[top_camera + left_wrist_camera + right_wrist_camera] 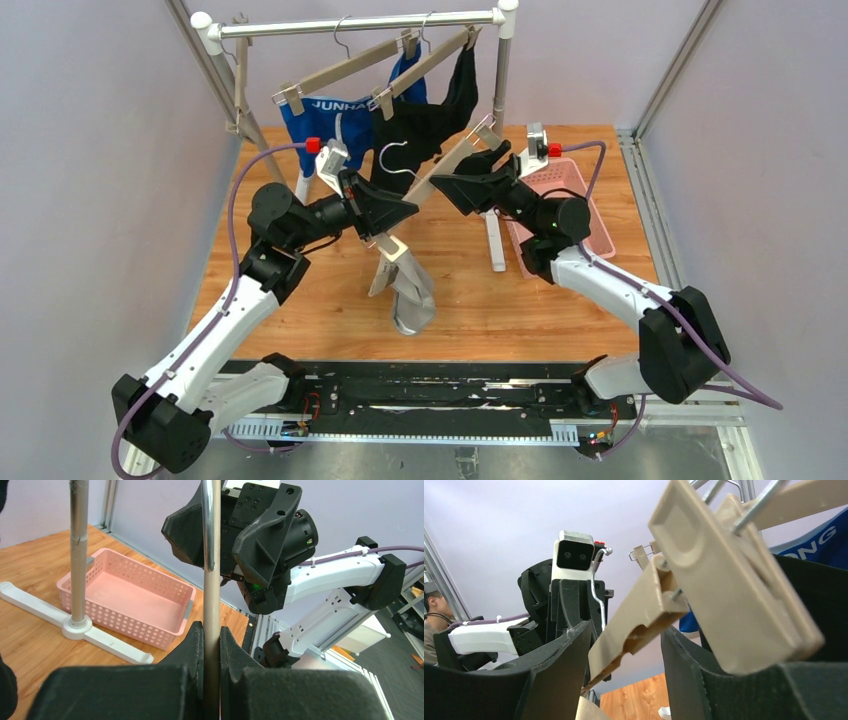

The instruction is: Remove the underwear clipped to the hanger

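One rack stands at the far side of the table with three hangers on its rod, one empty and two carrying the blue brief and the black brief, both clipped up. Pink basket sits to my right, nothing showing in it. Fourth hanger is off the rod, tilted between my two arms. Grey brief dangles from its low clip alone, with its hem down near the wood. High clip shows no cloth that I can see. Left gripper is clamped tight on the hanger's beige plastic bar. Right gripper straddles the high end beside that clip, jaws parted, with a gap showing on one side. My reading: the grey one is half freed, and the other two are untouched. Next I'd close the right firmly to steady the hanger, then pinch the low clip so the cloth drops, ideally over the basket. The slanted bar may twist in my grip.
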